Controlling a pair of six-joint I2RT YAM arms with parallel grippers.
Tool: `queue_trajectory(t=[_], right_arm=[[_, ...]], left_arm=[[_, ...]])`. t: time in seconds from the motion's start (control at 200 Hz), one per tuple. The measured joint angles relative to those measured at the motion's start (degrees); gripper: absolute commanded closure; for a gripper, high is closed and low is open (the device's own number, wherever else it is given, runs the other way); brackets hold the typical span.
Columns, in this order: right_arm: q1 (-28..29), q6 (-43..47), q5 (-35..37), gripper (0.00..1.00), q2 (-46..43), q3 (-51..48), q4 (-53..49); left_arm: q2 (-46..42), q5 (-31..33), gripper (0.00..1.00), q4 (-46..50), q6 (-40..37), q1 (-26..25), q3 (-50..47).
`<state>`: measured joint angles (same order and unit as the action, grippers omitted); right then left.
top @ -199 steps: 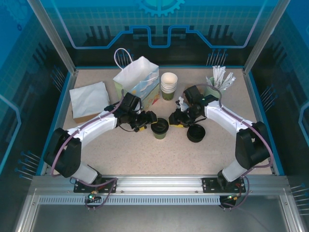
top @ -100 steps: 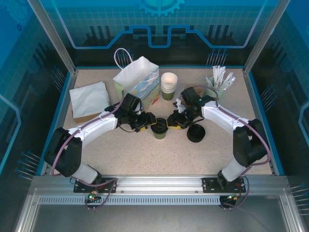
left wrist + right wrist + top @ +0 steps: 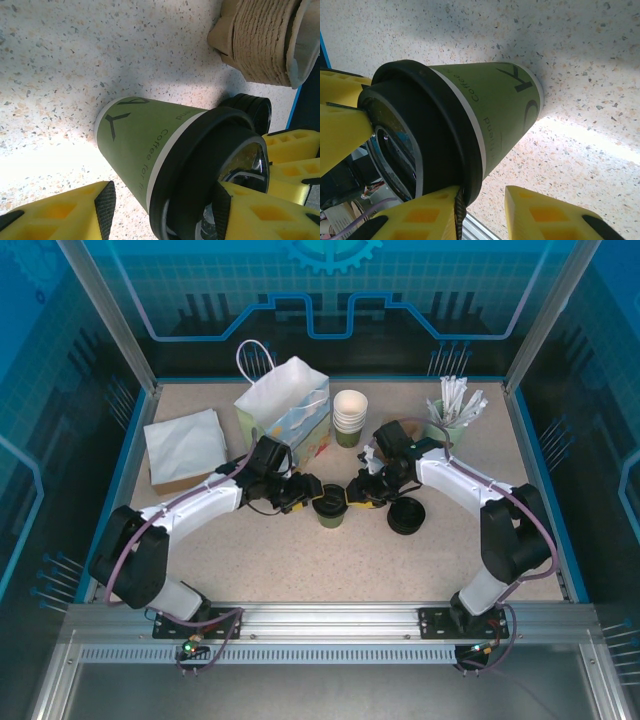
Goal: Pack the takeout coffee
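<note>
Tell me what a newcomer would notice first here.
The green lidded coffee cup mid-table, with the left hand and right hand meeting at it from either side. Behind stands the white paper bag, with a stack of paper cups to its right.

Green cup (image 3: pixel 140 145) — black lid (image 3: pixel 192 160) (dark lettering) — speckled beige table (image 3: pixel 60 50).

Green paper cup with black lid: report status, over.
Left tool open, straddling green paper cup. Right tool parted at its black plastic lid rim. Cup upright, lidded, not bagged. Spare black lid beside, apart.
</note>
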<state>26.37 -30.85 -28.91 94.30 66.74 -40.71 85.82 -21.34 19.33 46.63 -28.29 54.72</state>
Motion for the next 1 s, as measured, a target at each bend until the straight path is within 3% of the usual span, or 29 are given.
queue_trajectory(t=[0.34,0.78,0.815,1.001], right_arm=[[0.0,1.2,0.39,0.68,0.07,0.07,-0.26],[0.87,5.51,9.44,0.09,-3.34,5.44,-4.79],[1.03,5.81,10.05,0.01,-4.15,5.7,-5.14],[4.61,7.54,15.02,0.0,-5.68,8.31,-8.17]], left_arm=[[-0.7,0.0,0.41,-1.88,0.07,0.0,-1.31],[-0.7,0.22,0.14,3.41,-0.2,0.31,5.16],[-0.79,0.57,0.12,3.52,-0.42,0.5,5.95],[-4.57,4.17,0.01,6.05,-1.73,2.25,6.16]])
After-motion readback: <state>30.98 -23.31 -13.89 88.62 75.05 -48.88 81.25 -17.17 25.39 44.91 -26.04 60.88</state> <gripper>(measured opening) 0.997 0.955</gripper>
